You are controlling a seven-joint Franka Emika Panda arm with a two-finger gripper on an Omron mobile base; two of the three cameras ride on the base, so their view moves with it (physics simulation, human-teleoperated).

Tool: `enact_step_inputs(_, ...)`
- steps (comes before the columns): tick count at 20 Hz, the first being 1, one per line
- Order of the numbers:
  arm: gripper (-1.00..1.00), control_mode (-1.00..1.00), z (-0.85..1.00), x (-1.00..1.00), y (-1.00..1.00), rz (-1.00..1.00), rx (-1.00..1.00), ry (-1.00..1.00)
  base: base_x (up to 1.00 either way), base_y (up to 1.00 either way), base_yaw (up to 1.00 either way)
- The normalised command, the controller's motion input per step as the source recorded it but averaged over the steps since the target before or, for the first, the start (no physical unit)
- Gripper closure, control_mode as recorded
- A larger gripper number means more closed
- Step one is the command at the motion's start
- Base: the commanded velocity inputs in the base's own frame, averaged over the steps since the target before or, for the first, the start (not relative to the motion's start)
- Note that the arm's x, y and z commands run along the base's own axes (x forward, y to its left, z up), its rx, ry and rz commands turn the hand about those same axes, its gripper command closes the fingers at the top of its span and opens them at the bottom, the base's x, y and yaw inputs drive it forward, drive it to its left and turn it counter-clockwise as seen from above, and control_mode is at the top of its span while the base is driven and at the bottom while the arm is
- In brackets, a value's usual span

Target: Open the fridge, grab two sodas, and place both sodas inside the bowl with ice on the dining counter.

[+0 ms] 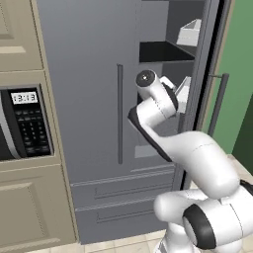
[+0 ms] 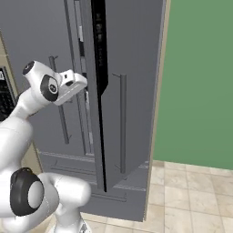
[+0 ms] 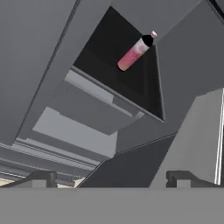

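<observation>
At the centre of the left base view stands the tall grey French-door fridge [image 1: 94, 99], its right door swung open toward a green wall [image 1: 237, 74], dark shelves showing at upper right. A beige cabinet with a built-in black microwave [image 1: 22, 123] fills the left edge. In the hand view, the gripper [image 3: 111, 179] has its jaws spread wide, empty; a red-pink cylindrical soda with a dark top [image 3: 135, 52] sits at upper centre in a dark fridge compartment. Beige floor tiles [image 2: 191, 195] lie at lower right of the right base view.
</observation>
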Motion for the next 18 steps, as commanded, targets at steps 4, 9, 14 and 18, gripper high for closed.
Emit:
enact_step_inputs(4,-1.00,-1.00,-0.01,0.31,-0.57,-0.05,-0.02,0.05,0.00,0.00,0.00)
enact_step_inputs(9,-1.00,-1.00,-0.04,0.13,-0.68,-0.12,0.00,0.07,0.00,0.00,0.00)
enact_step_inputs(14,-1.00,-1.00,-0.13,-0.05,-0.81,-0.13,0.00,0.02,0.00,0.00,0.00)
enact_step_inputs(18,-1.00,-1.00,-0.22,-0.21,-0.74,-0.13,0.00,0.00,0.00,0.00,0.00)
